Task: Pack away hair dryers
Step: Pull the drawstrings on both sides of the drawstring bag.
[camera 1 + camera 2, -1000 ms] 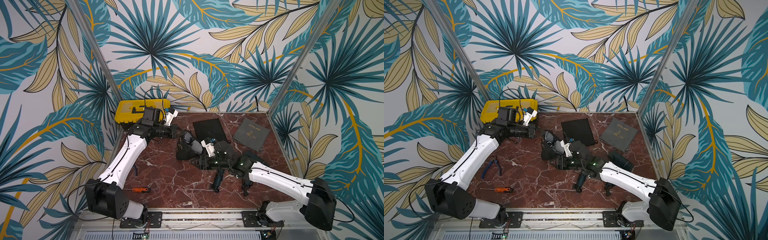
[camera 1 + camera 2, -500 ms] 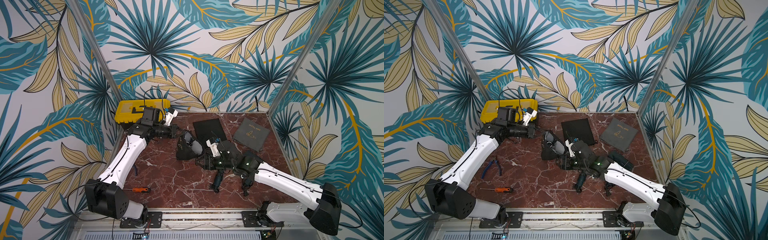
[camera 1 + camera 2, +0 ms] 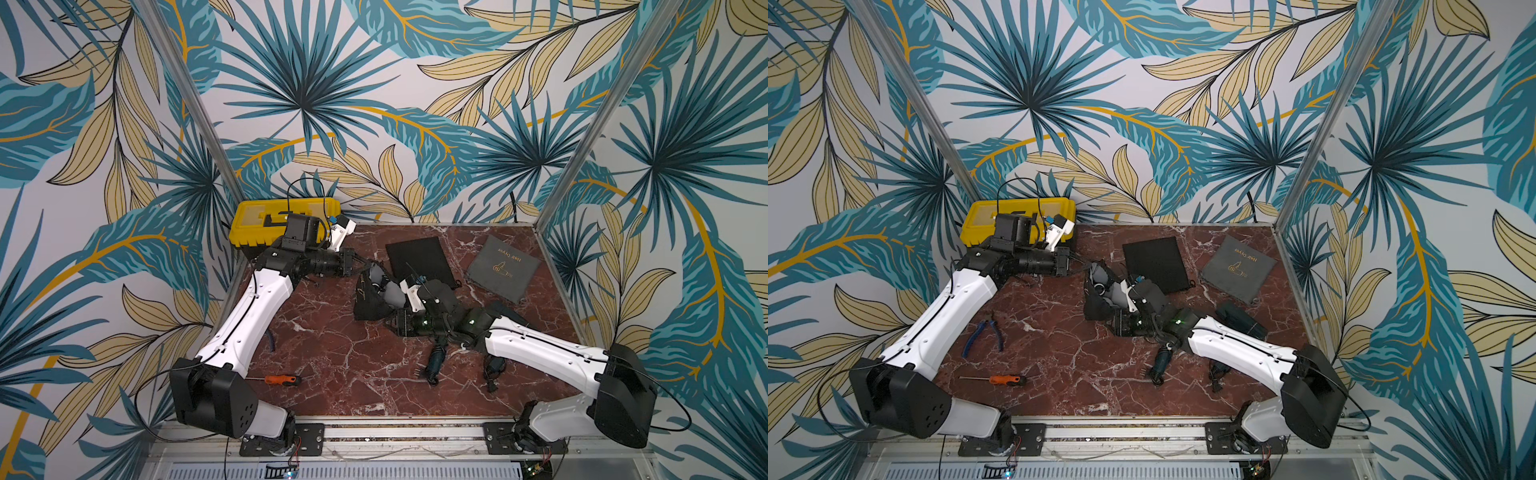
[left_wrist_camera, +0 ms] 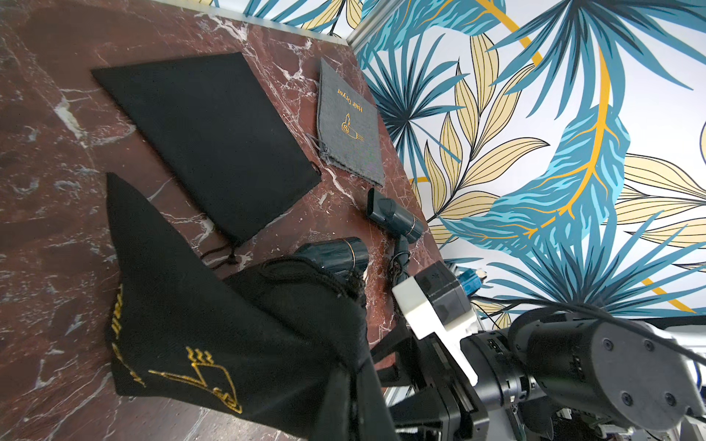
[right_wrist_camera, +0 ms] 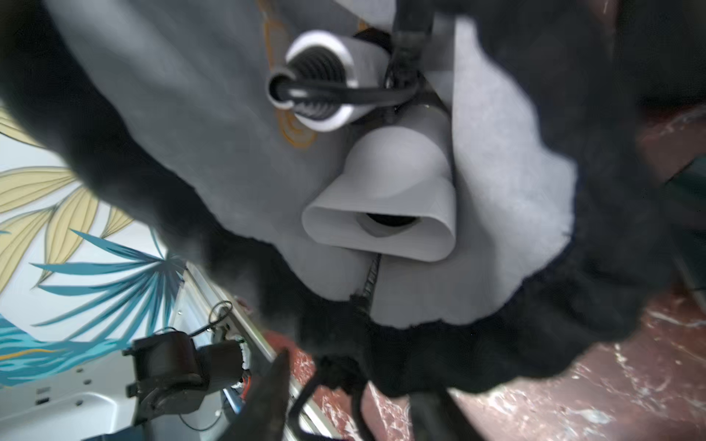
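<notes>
Bagging step: the white dryer [image 5: 382, 198] sits inside the black pouch [image 4: 183, 305] near mid-frame in both top views, the left gripper [image 4: 355, 385] pinching its rim, while the right gripper [image 5: 344, 382], grip unclear, should probably cinch the mouth next.

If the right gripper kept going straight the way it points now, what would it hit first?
Most likely the right gripper meets the black fabric drawstring pouch's rim first, right at its fingertips; past it, the white plastic hair dryer's nozzle inside. Depth is unclear.
</notes>
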